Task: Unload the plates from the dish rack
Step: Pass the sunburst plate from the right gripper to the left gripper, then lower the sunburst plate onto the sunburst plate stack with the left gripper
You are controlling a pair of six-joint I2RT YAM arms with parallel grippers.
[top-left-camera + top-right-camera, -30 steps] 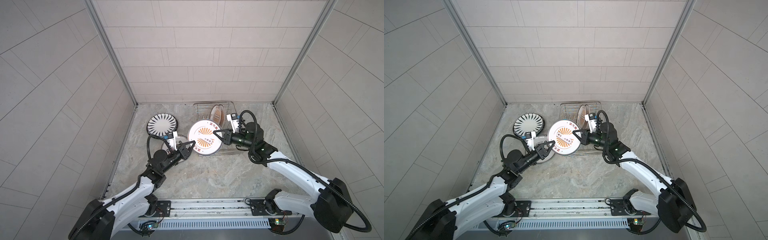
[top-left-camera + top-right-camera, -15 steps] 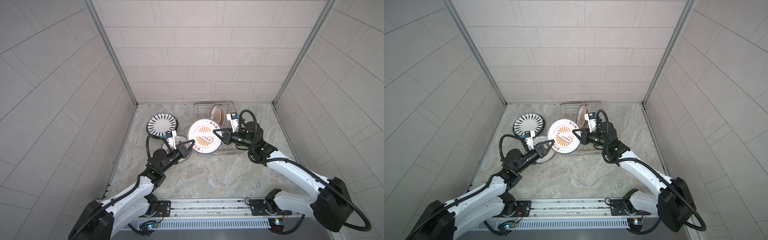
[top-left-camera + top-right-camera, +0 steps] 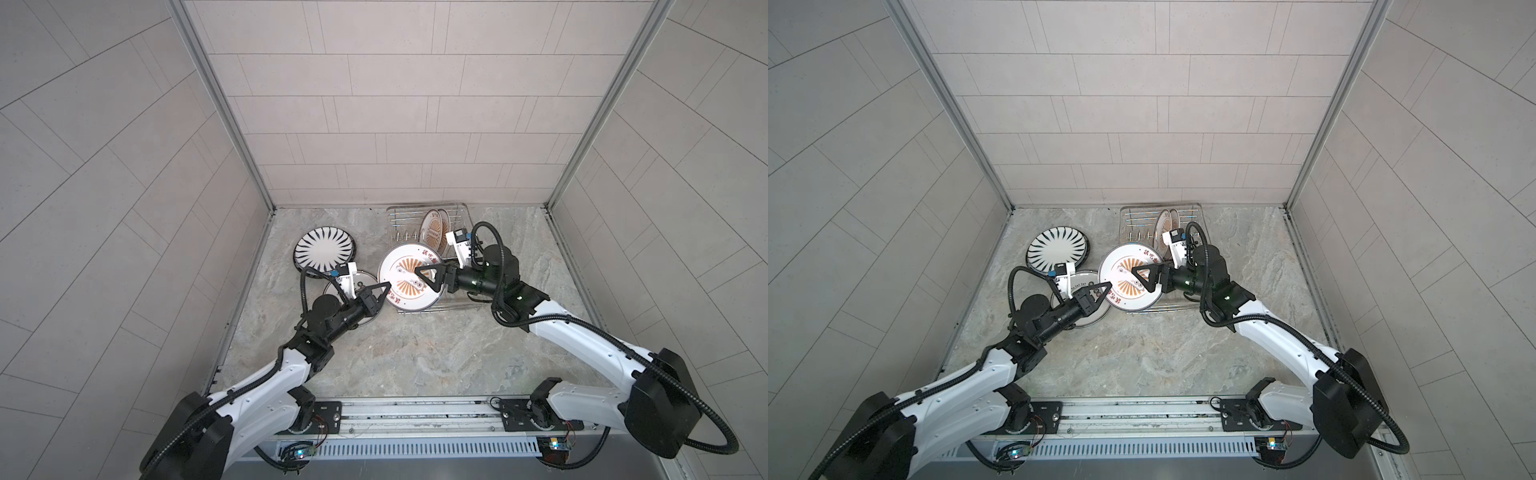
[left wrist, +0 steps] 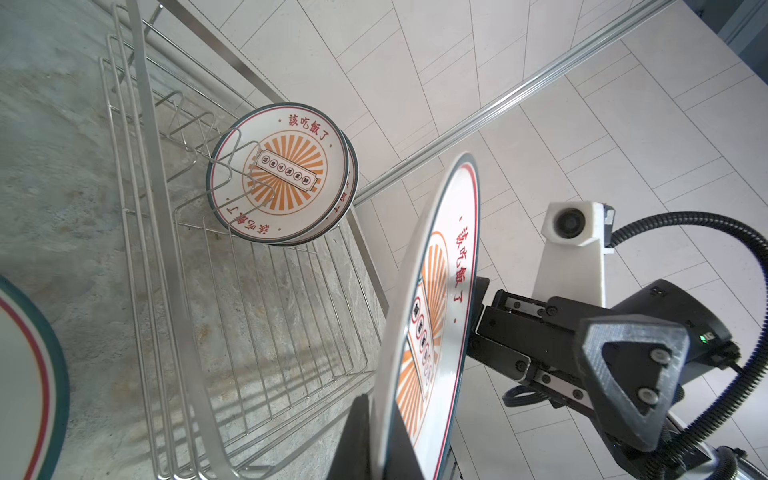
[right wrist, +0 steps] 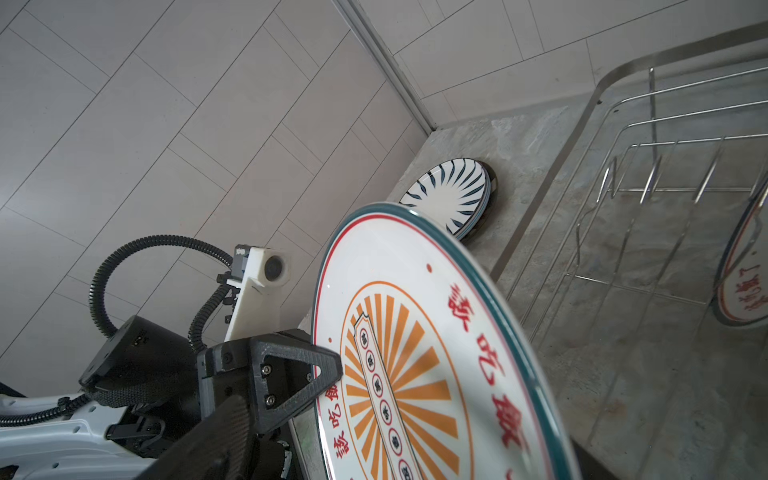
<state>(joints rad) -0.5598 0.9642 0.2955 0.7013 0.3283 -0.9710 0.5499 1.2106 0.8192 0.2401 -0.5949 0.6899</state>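
Snap: the left pincer [image 3: 386, 289], gaping short of the rim a second earlier, had closed, and the right pincer [image 3: 424, 275] had sprung wide out of its clamp. A handover in mid-air! At the centre of both top views the sunburst plate [image 3: 400, 272] hung tilted on edge over the lower left corner of the dish rack [image 3: 400, 226], lifted off the wires. At the bottom of the left wrist view the left fingers [image 4: 353, 436] pinched its rim tight, front and back, so that arm alone carried it. The right one held nothing: its triangular finger [image 4: 636, 374] stood well off the plate's printed face at the lower right of that view. The left had bitten the edge opposite the right's, I judged, so the two would not clash. Why pass it at all? The unloaded plates lay left of the rack, a striped plate [image 3: 325, 253] at the upper left of the counter [image 3: 415, 353] and a green-rimmed plate [image 4: 29, 374] under the left arm, so that was likely the left arm's ground. Two more sunburst plates [image 4: 282, 174] stood upright between the prongs at the rack's upper end, yet to come out.
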